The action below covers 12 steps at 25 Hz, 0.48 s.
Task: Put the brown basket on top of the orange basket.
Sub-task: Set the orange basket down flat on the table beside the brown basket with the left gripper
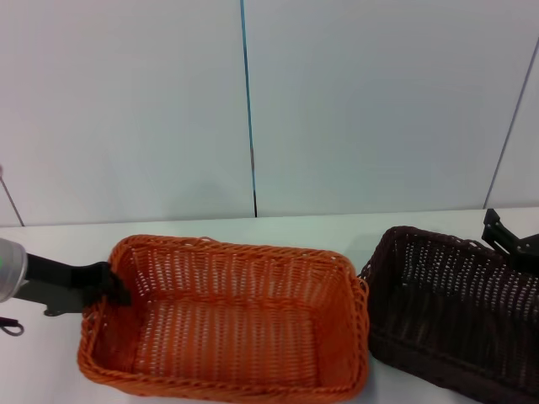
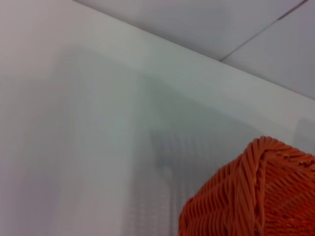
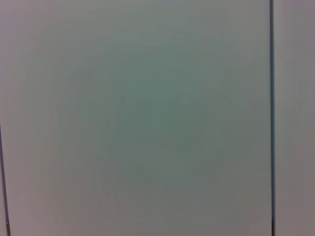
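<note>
The orange basket (image 1: 227,324) sits on the white table in the head view's lower middle, its hollow facing up. A corner of the orange basket's braided rim (image 2: 256,196) shows in the left wrist view. The brown basket (image 1: 446,311) stands right beside it on the right, also upright and partly cut off by the picture's edge. My left gripper (image 1: 114,286) is at the orange basket's left rim, reaching in from the left. My right gripper (image 1: 505,234) is open above the brown basket's back rim. The right wrist view shows only the wall.
A white table (image 1: 50,370) carries both baskets, with its back edge meeting a pale wall (image 1: 337,101) with thin vertical seams. A small dark cable hangs from my left arm at the left edge of the head view.
</note>
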{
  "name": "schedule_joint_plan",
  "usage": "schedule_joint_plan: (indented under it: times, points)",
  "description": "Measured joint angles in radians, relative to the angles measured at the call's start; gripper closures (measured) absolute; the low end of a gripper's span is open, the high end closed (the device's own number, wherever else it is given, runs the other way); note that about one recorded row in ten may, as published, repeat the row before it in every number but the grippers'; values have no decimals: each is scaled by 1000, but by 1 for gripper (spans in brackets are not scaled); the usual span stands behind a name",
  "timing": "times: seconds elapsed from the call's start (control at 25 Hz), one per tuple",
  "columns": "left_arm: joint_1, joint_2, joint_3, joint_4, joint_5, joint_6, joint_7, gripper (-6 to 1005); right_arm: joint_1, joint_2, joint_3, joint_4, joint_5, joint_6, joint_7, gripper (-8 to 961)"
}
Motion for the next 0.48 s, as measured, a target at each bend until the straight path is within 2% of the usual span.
schedule_joint_plan:
  times: [0.32,0.48]
  points:
    - [-7,-24,5,3,-8,0,5,784,-3,0,-2,0,0,0,-1,22]
    - [-7,-29,5,9,-8,1,5,778,-3,0,-2,0,0,1,-10,22]
